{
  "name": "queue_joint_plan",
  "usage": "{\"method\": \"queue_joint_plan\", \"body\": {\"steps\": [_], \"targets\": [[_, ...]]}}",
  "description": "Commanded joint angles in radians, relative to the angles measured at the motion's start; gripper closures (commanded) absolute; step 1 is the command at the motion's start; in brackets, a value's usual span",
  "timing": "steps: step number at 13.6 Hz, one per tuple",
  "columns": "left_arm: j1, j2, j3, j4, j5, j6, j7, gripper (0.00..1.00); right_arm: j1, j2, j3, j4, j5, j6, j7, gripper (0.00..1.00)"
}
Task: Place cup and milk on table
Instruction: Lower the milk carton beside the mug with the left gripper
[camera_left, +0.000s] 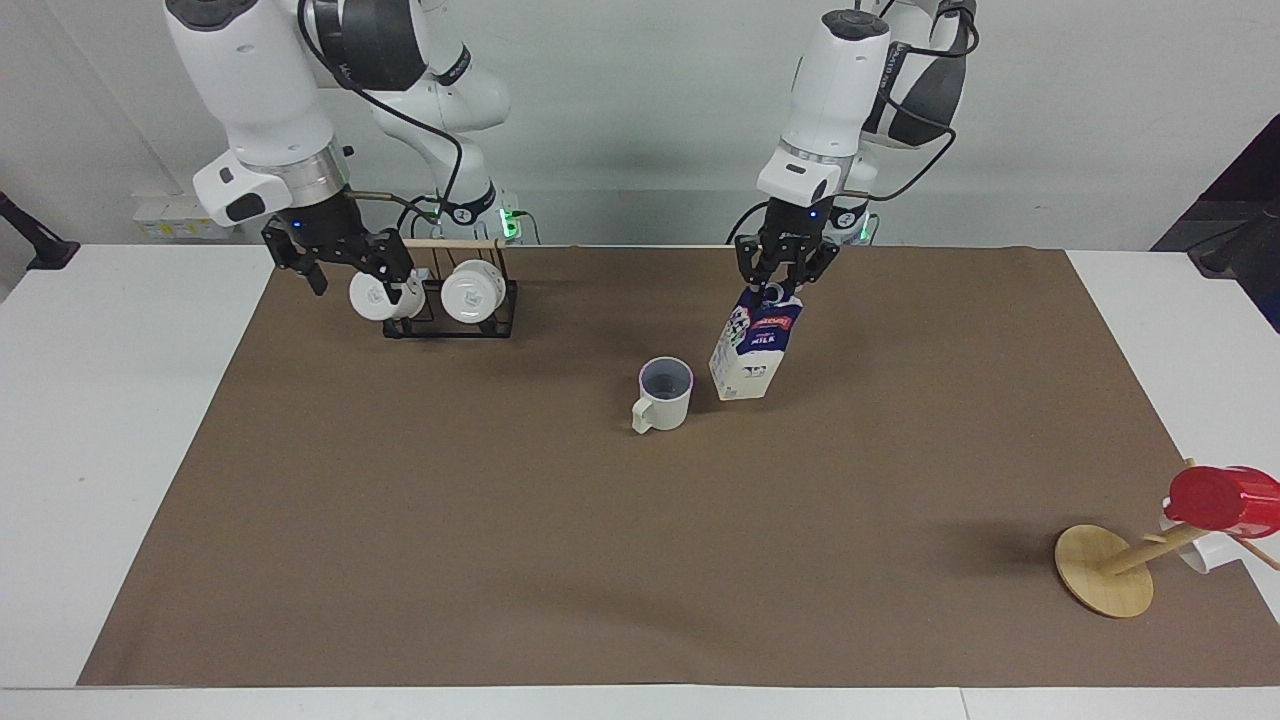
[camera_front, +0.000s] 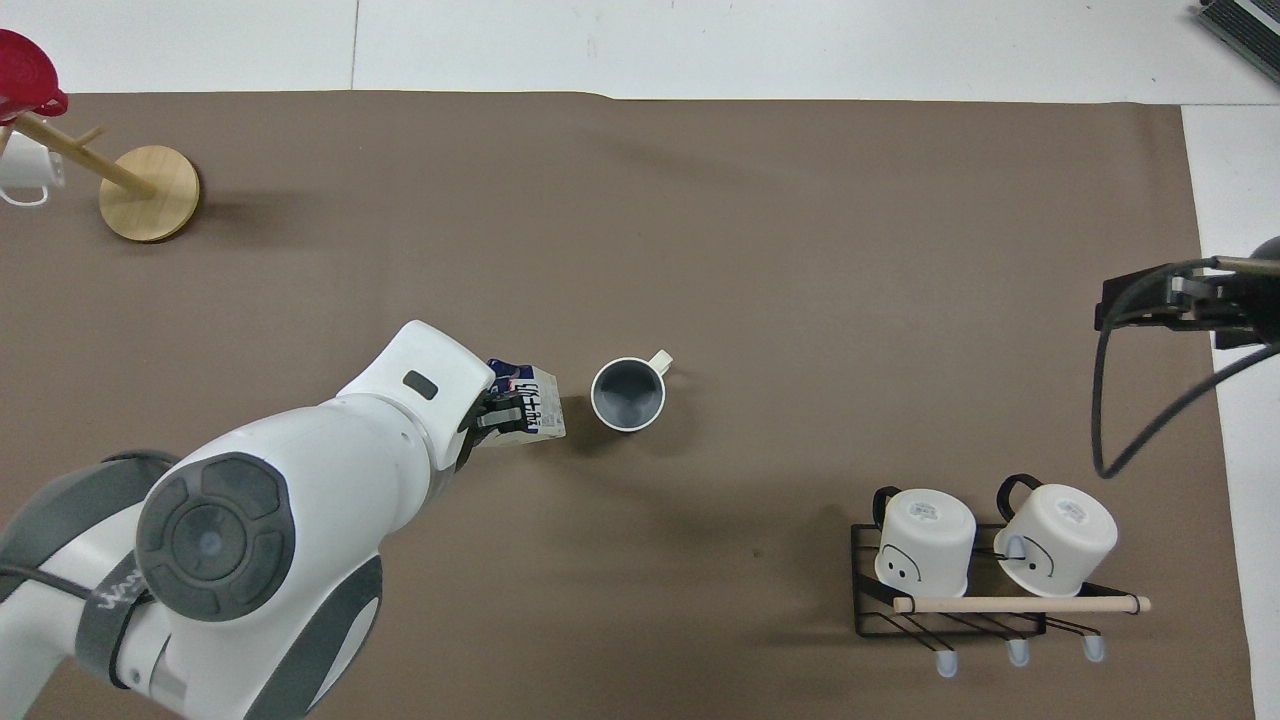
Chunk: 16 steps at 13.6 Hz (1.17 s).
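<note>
Tilting milk (camera_left: 748, 349), cap up, beside cup (camera_left: 663, 393)

Both arms wear glossy white rounded shells with dark grey bands at the joints. Each joint ends in a round dark grey cap with segmented pads around a small centre disc. A silver metal ring sits at each wrist, above a white flange that carries a small dark oval mark. The left gripper (camera_left: 778, 287) and the right gripper (camera_left: 335, 262) are black, with thin linked fingers and a small blue light on the body. Black cables loop loosely along each arm, and green lights glow at the bases.
</note>
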Motion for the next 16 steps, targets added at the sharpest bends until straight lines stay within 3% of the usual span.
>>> {"method": "queue_joint_plan", "body": {"steps": [1, 3, 9, 14, 16], "targets": [[-0.02, 0.03, 0.015, -0.013, 0.023, 0.06, -0.019, 0.64, -0.011, -0.027, -0.006, 0.027, 0.016, -0.056, -0.049, 0.0], [-0.02, 0.061, 0.015, -0.013, 0.023, 0.098, -0.019, 0.64, -0.012, -0.024, -0.006, 0.077, 0.016, -0.09, -0.059, 0.0], [-0.022, 0.078, 0.015, -0.013, 0.025, 0.114, -0.016, 0.63, -0.009, -0.044, -0.005, 0.061, 0.016, -0.108, -0.06, 0.0], [-0.039, 0.089, 0.015, -0.021, 0.026, 0.115, -0.016, 0.61, -0.043, -0.08, -0.02, -0.011, 0.001, -0.066, -0.159, 0.0], [-0.04, 0.089, 0.015, -0.019, 0.026, 0.114, -0.016, 0.53, -0.067, -0.08, -0.02, -0.009, 0.012, -0.068, -0.16, 0.0]]}}
